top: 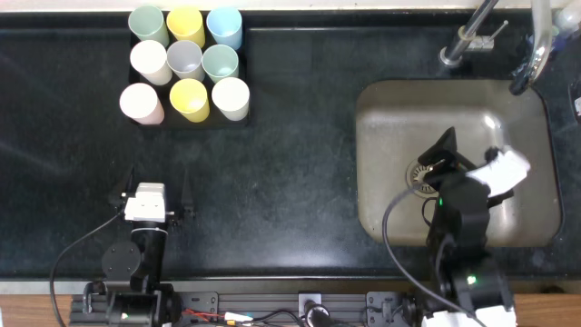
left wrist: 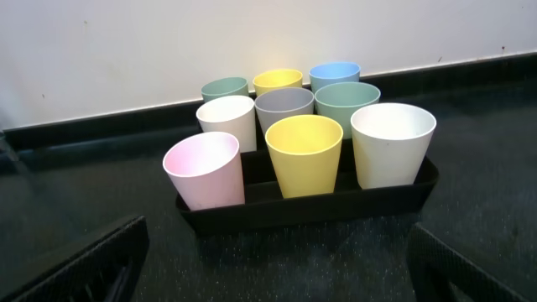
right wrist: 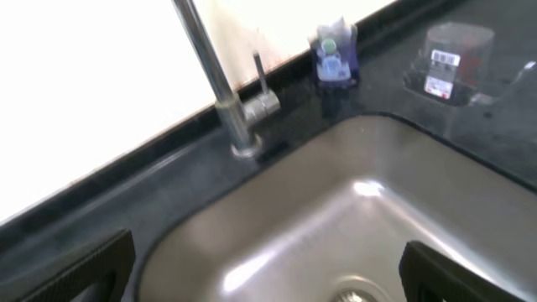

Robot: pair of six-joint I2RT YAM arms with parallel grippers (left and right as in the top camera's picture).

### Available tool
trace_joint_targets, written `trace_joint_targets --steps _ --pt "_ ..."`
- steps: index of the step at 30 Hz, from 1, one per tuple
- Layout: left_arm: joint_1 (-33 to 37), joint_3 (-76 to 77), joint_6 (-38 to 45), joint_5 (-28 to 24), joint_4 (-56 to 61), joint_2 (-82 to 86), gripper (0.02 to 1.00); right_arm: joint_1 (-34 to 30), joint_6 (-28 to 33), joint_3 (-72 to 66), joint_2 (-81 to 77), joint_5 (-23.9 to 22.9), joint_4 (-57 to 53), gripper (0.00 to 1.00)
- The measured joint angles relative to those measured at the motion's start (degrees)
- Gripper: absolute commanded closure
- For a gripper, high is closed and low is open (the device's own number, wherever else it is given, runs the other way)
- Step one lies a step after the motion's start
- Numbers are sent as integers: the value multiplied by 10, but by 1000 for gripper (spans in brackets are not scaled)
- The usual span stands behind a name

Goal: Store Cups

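Several pastel cups stand upright and packed together in a black tray (top: pixel 201 122) (left wrist: pixel 302 211) at the counter's back left. The front row holds a pink cup (top: pixel 142 103) (left wrist: pixel 205 170), a yellow cup (top: pixel 189 99) (left wrist: pixel 304 153) and a white cup (top: pixel 231 97) (left wrist: pixel 392 143). Behind them are white, grey, green, yellow and blue cups. My left gripper (top: pixel 154 182) (left wrist: pixel 277 270) is raised above the counter in front of the tray, open and holding nothing. Over the sink, my right gripper (top: pixel 438 162) (right wrist: pixel 268 283) is open with nothing between its fingers.
The steel sink (top: pixel 381 109) (right wrist: pixel 336 226) takes up the right side, with its drain (top: pixel 422 174) under the right gripper. A faucet (top: pixel 472 34) (right wrist: pixel 226 92) rises behind it. A blue soap bottle (right wrist: pixel 336 57) and a clear container (right wrist: pixel 449 59) stand by the sink's rim.
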State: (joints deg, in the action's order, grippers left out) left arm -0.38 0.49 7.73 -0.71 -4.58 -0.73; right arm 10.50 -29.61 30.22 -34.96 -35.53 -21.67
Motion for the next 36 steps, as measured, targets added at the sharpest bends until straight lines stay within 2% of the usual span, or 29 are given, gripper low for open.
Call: trace_joint_targets --steps 6,8,11,16,18,27,36 --pt "0 0 0 0 0 0 18 0 -2 -98 41 -9 310 3" --pt "0 0 0 0 0 0 18 -1 -3 -118 50 -9 361 3" --pt "0 0 0 0 0 0 18 -4 -4 -137 73 -10 345 3" --pt "0 0 0 0 0 0 18 -4 -4 -155 163 -10 199 3" --pt "0 0 0 0 0 0 18 -4 -4 -160 199 -10 176 3" --pt "0 0 0 0 0 0 18 -38 -4 -265 280 -10 266 3" --pt "0 0 0 0 0 0 18 -82 -4 -292 339 -11 190 3"
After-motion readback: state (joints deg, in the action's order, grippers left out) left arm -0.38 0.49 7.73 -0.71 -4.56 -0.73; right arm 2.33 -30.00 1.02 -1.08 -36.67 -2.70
